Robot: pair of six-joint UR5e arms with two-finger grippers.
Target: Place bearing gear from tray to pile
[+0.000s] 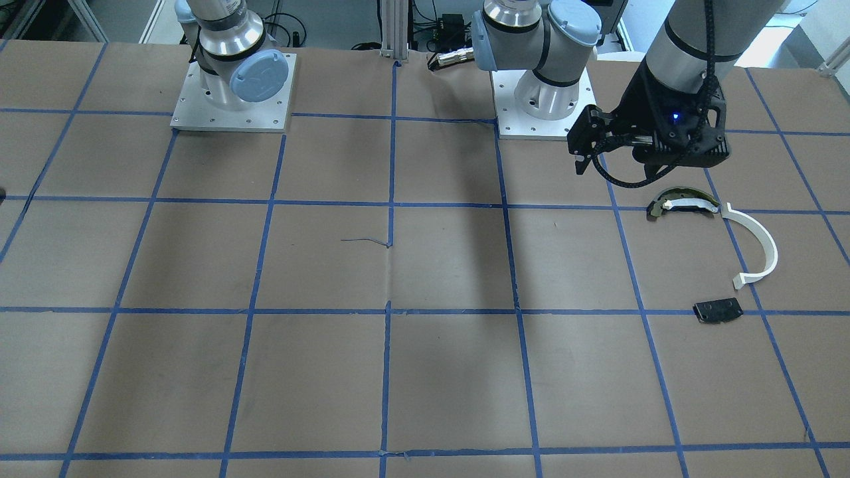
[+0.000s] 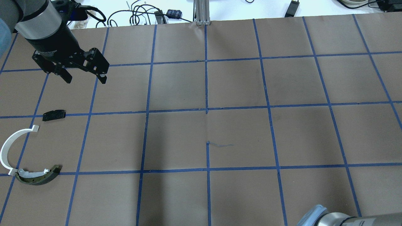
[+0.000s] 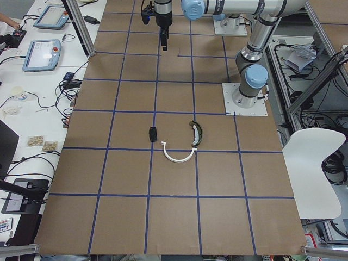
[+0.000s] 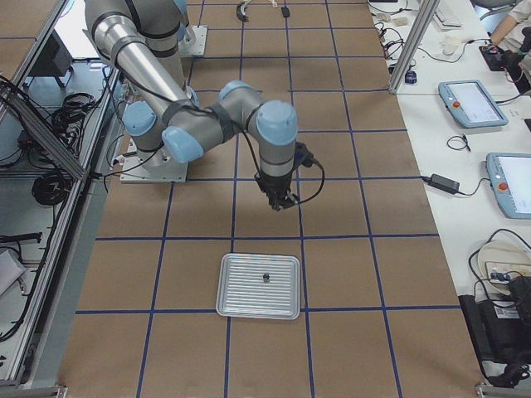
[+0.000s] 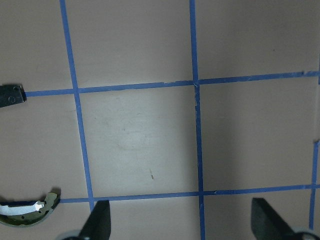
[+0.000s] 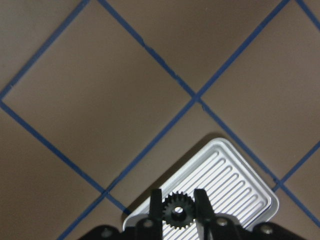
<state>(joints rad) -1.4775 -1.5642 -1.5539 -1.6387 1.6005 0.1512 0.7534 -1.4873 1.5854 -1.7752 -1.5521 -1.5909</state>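
Note:
In the right wrist view my right gripper (image 6: 177,207) is shut on a small black toothed bearing gear (image 6: 176,212), held above a corner of the ribbed silver tray (image 6: 240,180). In the exterior right view it (image 4: 278,201) hangs above the table, short of the tray (image 4: 249,312). The pile lies far off by my left arm: a white half-ring strip (image 2: 6,147), an olive-and-black shoe piece (image 2: 37,175) and a flat black plate (image 2: 54,115). My left gripper (image 2: 84,78) is open and empty, hovering beyond the plate.
A small dark part (image 4: 265,277) lies in the tray's middle. The table is brown paper with a blue tape grid. The arm bases (image 1: 232,93) stand at the robot's edge. Cables and tablets (image 4: 471,101) lie beyond the far edge.

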